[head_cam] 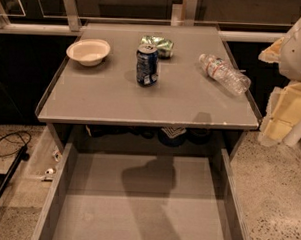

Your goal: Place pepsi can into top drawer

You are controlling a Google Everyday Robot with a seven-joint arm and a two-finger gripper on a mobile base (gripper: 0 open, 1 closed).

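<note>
Can [147, 65]: upright, mid-desk [141, 104], just in front of foil bag [158, 45]. Bowl [88, 51]: rear left. Bottle [224, 73]: lying at right. Drawer [101, 215]: pulled out below. Gripper [282, 132]: beside desk's right edge; open.

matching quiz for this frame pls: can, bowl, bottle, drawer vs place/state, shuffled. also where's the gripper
1. pepsi can
2. bowl
3. water bottle
4. top drawer

A. lying on its side, right part of the tabletop
B. open, below the tabletop, floor bare
C. upright, middle of the tabletop
D. back left corner of the tabletop

Pairs: 1-C, 2-D, 3-A, 4-B

The gripper is off the tabletop's right edge, well away from the pepsi can.
</note>
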